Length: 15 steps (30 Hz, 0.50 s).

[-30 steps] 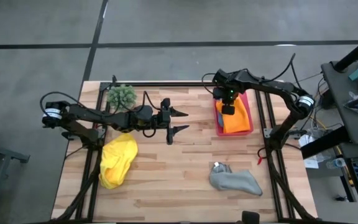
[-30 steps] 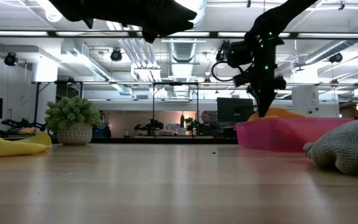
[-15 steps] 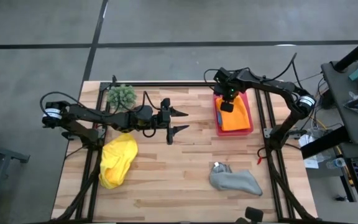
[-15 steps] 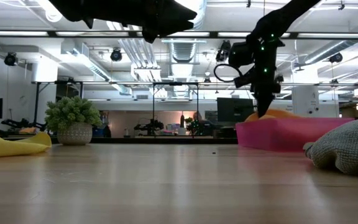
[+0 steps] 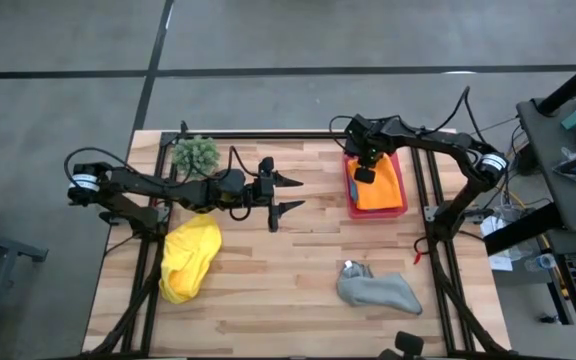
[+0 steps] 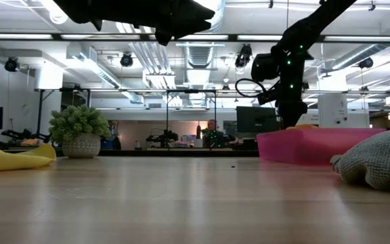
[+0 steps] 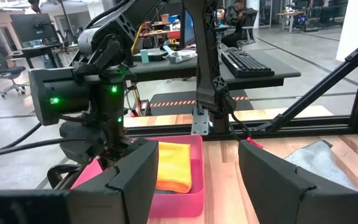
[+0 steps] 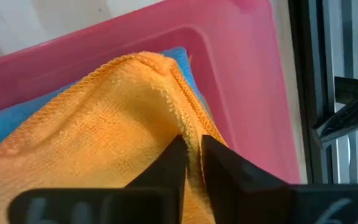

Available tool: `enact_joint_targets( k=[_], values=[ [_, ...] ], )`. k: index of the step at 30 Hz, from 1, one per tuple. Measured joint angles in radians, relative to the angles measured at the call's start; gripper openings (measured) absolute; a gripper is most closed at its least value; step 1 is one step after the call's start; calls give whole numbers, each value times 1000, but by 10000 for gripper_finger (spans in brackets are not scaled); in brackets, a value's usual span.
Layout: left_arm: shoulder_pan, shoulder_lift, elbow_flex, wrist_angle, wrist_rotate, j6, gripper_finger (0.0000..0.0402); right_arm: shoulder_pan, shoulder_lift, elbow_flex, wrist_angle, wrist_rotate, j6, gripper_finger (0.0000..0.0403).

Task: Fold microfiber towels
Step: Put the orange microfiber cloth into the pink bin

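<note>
Your right tool point(image 5: 365, 173), fingers now barely parted, has dropped onto the orange towel point(image 5: 378, 190) in the pink tray point(image 5: 400, 208), releasing it; left tool point(image 5: 288, 195) waits wide.

Towel point(image 5: 376, 190) in tray point(image 5: 401, 209) (far right)

The setting was an open-plan robotics laboratory: a wooden bench point(image 5: 288, 260) stood on a grey concrete floor point(image 5: 268, 40), exposed ceiling ducts point(image 6: 202, 51) ran overhead, and desks with monitors point(image 6: 252, 120) and a keyboard point(image 7: 246, 62) filled the room behind.
</note>
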State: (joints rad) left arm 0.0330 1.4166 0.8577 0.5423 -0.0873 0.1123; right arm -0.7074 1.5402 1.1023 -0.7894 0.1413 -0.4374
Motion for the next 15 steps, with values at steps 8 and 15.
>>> enact_joint_targets(
  k=[8, 15],
  values=[
    [0, 0, 0, -2, 0, -1, 206, -20, -28, 62, -25, 1, 8, 117],
    [0, 0, 0, -3, 0, -1, 206, -20, -56, 119, -66, -43, 22, 143]
  ],
)
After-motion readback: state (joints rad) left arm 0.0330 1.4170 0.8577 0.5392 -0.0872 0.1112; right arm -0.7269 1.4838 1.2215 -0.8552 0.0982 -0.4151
